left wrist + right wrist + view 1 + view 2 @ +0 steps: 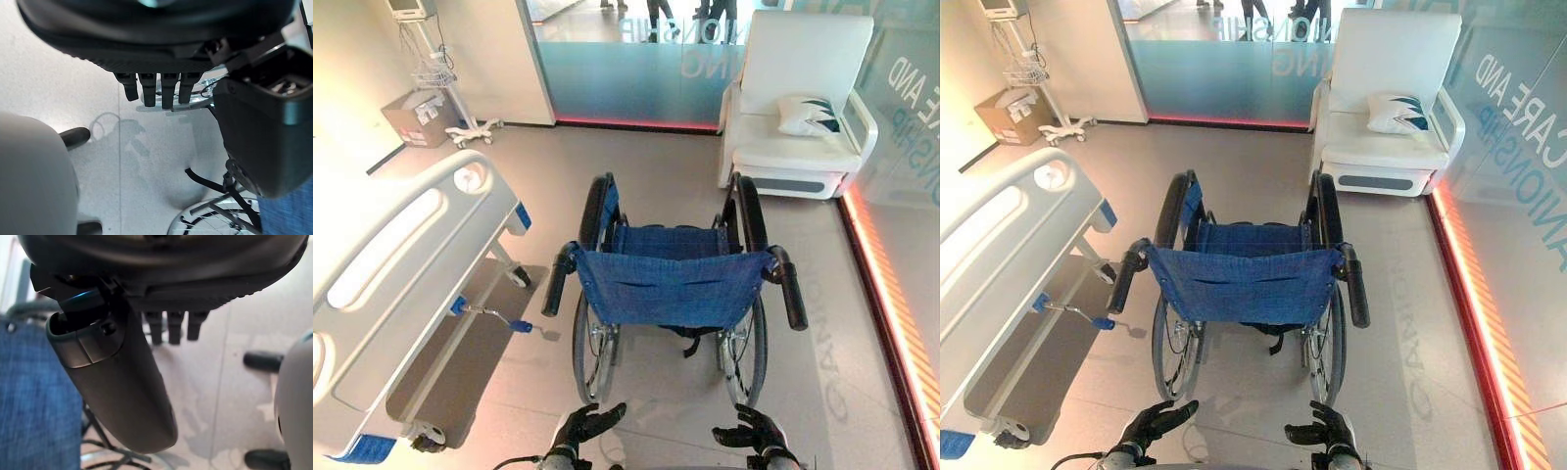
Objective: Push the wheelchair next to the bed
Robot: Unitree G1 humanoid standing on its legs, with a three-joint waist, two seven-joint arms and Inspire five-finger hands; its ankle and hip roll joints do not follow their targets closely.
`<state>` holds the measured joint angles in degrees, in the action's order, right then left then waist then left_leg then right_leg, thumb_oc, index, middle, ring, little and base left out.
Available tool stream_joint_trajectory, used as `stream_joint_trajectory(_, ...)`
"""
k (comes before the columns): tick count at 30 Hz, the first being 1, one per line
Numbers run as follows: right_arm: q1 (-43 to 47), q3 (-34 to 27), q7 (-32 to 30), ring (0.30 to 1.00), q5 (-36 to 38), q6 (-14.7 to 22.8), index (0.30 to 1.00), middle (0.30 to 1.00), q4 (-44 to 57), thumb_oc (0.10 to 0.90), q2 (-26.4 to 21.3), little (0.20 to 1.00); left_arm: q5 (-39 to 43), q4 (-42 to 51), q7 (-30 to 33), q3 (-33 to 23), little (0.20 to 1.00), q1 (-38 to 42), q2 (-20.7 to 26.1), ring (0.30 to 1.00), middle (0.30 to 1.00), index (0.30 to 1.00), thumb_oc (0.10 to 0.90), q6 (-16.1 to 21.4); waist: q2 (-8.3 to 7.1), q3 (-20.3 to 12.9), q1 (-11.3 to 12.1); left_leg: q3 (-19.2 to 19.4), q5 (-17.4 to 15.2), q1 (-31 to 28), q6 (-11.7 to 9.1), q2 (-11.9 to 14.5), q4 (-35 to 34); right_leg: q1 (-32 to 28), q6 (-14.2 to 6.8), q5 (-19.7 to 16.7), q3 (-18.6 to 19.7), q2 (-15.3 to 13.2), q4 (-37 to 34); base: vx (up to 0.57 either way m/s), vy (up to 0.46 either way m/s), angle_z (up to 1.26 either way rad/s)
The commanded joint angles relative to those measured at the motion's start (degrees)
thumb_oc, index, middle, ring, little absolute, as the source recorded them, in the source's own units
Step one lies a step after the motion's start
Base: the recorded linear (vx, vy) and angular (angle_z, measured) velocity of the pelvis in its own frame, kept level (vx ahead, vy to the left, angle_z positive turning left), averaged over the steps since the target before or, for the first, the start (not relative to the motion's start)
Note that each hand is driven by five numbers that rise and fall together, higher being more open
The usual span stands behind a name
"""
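Wheelchair sits dead centre, bed at 9 o'clock, a gap between them. Our left hand and right hand hover at 6, fingers loosely spread, touching nothing.

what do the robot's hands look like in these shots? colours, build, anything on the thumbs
Both the left hand and the right hand are dark, near black, with slim jointed fingers. In the left wrist view the fingers show as a row of black blocky segments under a ribbed palm edge; its thumb is a broad dark casing. In the right wrist view the thumb is a long, smooth dark-grey shell. No white thumb covers visible.
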<state>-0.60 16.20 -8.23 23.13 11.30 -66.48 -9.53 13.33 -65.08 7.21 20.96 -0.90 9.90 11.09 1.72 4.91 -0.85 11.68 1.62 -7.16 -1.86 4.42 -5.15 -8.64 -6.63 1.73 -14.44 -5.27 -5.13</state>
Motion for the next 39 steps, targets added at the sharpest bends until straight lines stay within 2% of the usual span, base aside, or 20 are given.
stream_joint_trajectory(1, 4.0, -1.8, 2.3, 0.900, 4.2, 3.0, 0.900, 0.900, -1.2, 0.800, 1.0, 0.900, 1.5, -1.0, -1.1, -0.1, 0.900, 2.5, -0.9, 0.900, 0.900, 0.900, 0.800, 4.5, -1.23, 0.5, 0.5, 0.2, -2.9, -2.1, 0.7, -2.3, 0.1, 0.0, 1.9, -2.7, 0.5, 0.5, 0.1, 0.00, 0.000, 0.00)
stream_joint_trajectory(7, 3.9, -3.6, 2.7, 0.900, 6.9, 5.4, 0.900, 0.900, -1.5, 0.800, 1.2, 0.900, 4.4, -1.6, -1.4, -0.9, 0.900, 2.1, -1.3, 0.900, 0.900, 0.900, 0.800, 4.3, -1.36, 0.4, 0.5, 0.2, -2.9, -2.4, 0.9, -2.4, 0.1, -0.2, 2.0, -2.9, 0.5, 0.7, 0.1, 0.00, 0.000, 0.00)
stream_joint_trajectory(8, 4.0, -4.1, 3.3, 0.900, 9.4, 6.0, 0.900, 0.900, -1.2, 0.800, 0.9, 0.900, 8.1, -1.6, -0.8, -1.6, 0.900, 2.1, -1.3, 0.900, 0.900, 0.900, 0.800, 5.3, -1.37, 0.4, 0.6, 0.2, -2.9, -2.4, 0.9, -2.5, 0.1, -0.2, 2.0, -2.9, 0.4, 0.7, 0.1, 0.00, 0.000, 0.00)
stream_joint_trajectory(10, 4.2, -5.3, 3.6, 0.900, 10.8, 6.2, 0.900, 0.900, -0.2, 0.800, 0.3, 0.900, 11.9, -1.4, -0.7, -3.5, 0.900, 2.0, -1.0, 0.900, 0.900, 0.900, 0.800, 6.6, -1.44, 0.4, 0.7, 0.0, -2.9, -2.5, 0.8, -2.5, 0.1, -0.4, 2.0, -2.9, 0.5, 0.7, 0.1, 0.02, -0.015, 0.01)
stream_joint_trajectory(11, 4.5, -6.7, 3.0, 0.900, 11.9, 6.8, 0.900, 0.900, 1.8, 0.800, -0.7, 0.900, 18.0, -0.3, -0.6, -6.8, 0.900, 2.0, -0.2, 0.900, 0.900, 0.900, 0.800, 8.1, -1.58, 0.4, 0.9, -0.2, -2.9, -2.7, 0.8, -2.6, 0.1, -0.6, 2.0, -2.9, 0.4, 0.7, 0.1, 0.03, -0.038, 0.02)
stream_joint_trajectory(15, 4.7, -10.3, -0.5, 0.900, 13.6, 7.0, 0.900, 0.900, 8.6, 0.800, -3.7, 0.900, 20.6, 6.8, 1.1, -12.9, 0.900, 1.6, 2.4, 0.900, 0.900, 0.900, 0.800, 10.6, -1.99, 0.5, 1.5, -0.4, -2.9, -2.7, 0.8, -2.6, 0.1, -0.7, 2.0, -3.1, 0.2, 0.5, 0.1, 0.01, -0.050, 0.03)
stream_joint_trajectory(16, 4.9, -12.2, -1.7, 0.900, 13.7, 7.4, 0.900, 0.900, 11.5, 0.800, -5.7, 0.900, 21.1, 11.0, 2.8, -14.9, 0.900, 1.8, 4.2, 0.900, 0.900, 0.900, 0.800, 10.7, -2.10, 0.6, 1.7, -0.4, -3.0, -2.7, 0.8, -2.5, 0.1, -0.6, 2.0, -3.2, 0.1, 0.5, 0.1, -0.01, -0.042, 0.03)
stream_joint_trajectory(20, 6.5, -16.8, -2.2, 0.900, 13.1, 8.5, 0.900, 0.900, 16.2, 0.800, -11.9, 0.900, 21.2, 17.9, 6.0, -18.7, 0.900, 3.7, 8.5, 0.900, 0.900, 0.900, 0.800, 12.5, -2.15, 0.6, 1.7, -0.2, -3.2, -2.9, 0.8, -2.4, 0.1, -0.6, 2.0, -3.3, 0.0, 0.6, 0.1, 0.00, -0.012, 0.01)
stream_joint_trajectory(28, 10.2, -22.4, -3.7, 0.900, 13.1, 8.6, 0.900, 0.900, 24.3, 0.800, -23.3, 0.900, 17.9, 25.2, 12.0, -25.5, 0.900, 9.1, 20.0, 0.900, 0.900, 0.900, 0.800, 13.0, -1.97, -0.2, 0.5, 0.6, -3.7, -3.5, 0.4, -2.2, 0.1, -0.7, 1.8, -2.8, 0.4, 0.5, 0.1, 0.00, 0.000, 0.00)
stream_joint_trajectory(34, 12.9, -23.5, -7.8, 0.900, 12.6, 10.9, 0.900, 0.900, 31.7, 0.800, -27.6, 0.900, 16.9, 32.2, 12.4, -25.3, 0.900, 13.5, 25.2, 0.900, 0.900, 0.900, 0.800, 14.9, -1.58, -0.4, -0.2, 0.8, -3.6, -3.4, 0.1, -2.2, 0.1, -0.7, 1.8, -2.5, 0.9, 0.5, 0.1, 0.00, 0.005, 0.00)
stream_joint_trajectory(37, 15.3, -23.5, -10.6, 0.900, 11.3, 11.1, 0.900, 0.900, 35.8, 0.800, -29.8, 0.900, 16.9, 35.6, 9.3, -23.5, 0.900, 17.4, 29.0, 0.900, 0.900, 0.900, 0.800, 13.7, -1.18, -0.5, -0.5, 0.9, -3.7, -3.4, 0.0, -2.3, 0.1, -0.6, 1.7, -2.4, 1.2, 0.6, 0.1, 0.00, 0.000, 0.00)
stream_joint_trajectory(39, 16.1, -23.2, -10.8, 0.900, 11.3, 11.5, 0.900, 0.900, 36.9, 0.800, -30.1, 0.900, 16.7, 36.3, 7.7, -22.9, 0.900, 18.4, 29.8, 0.900, 0.900, 0.900, 0.800, 13.3, -1.10, -0.5, -0.5, 1.0, -3.7, -3.3, 0.1, -2.3, 0.1, -0.6, 1.7, -2.3, 1.3, 0.6, 0.1, 0.00, 0.000, 0.00)
